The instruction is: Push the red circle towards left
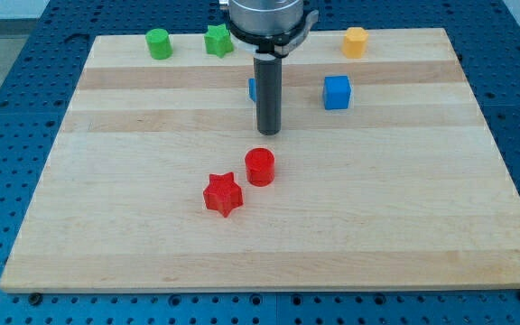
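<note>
One red circle (260,167) stands upright below my tip (268,133); the tool holds nothing.

1 raised camera looks down across the whole wooden board (106,226).

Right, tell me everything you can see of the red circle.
The red circle is a short, solid-looking cylinder, uniformly bright red with a flat top, standing upright on the wooden board near its middle. It looks like painted wood or plastic. The red star sits close at its lower left, nearly touching; contact is unclear. My tip is just above it in the view, slightly right, apart from it.
</note>
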`<state>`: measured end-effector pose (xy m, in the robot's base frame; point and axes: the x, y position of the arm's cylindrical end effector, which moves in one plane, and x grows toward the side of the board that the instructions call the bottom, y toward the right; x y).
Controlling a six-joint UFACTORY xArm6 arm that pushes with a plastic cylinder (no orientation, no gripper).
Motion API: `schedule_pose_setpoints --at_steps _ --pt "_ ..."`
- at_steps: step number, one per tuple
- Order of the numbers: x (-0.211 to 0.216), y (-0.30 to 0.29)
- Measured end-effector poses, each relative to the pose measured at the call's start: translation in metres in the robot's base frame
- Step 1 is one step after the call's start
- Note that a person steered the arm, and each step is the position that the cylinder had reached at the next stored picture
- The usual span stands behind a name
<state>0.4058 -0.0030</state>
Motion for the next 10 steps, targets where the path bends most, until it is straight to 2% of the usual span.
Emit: schedule_pose_setpoints --at_steps 4,8,10 --pt "0.022 0.013" --pt "0.075 0.016" --pt "0.115 0.014"
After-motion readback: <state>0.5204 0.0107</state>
